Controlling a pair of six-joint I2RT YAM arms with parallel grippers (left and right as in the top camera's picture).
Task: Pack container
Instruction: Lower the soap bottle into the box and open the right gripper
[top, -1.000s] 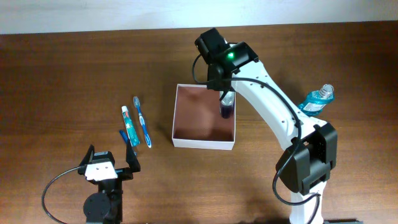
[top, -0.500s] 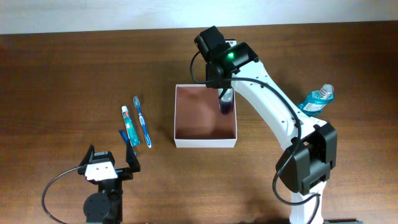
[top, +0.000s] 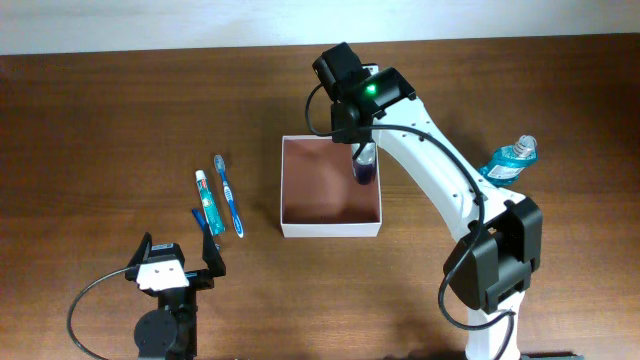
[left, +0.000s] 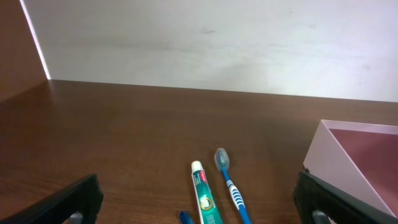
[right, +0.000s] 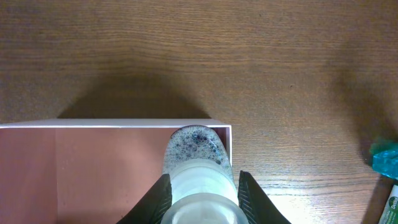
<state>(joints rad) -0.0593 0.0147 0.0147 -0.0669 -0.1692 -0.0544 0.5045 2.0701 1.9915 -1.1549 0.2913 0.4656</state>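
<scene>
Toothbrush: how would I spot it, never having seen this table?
Find the square white-walled box in the middle and look left. Of the slim items lying there, the toothbrush is nearest the box, with a blue-and-white striped handle, unlike the green-and-white toothpaste tube beside it.

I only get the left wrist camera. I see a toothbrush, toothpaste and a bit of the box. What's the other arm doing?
Observer: The right claw holds a small bottle of dark purplish liquid over the container's far right corner.
Operator: Is it inside the box?
Observer: The right wrist view shows the bottle's bottom within the walls, by the corner; whether it touches the floor, I can't tell.
Operator: Anything more to pack that I can't see?
Observer: A blue bottle sits on the table to the right of that arm.
</scene>
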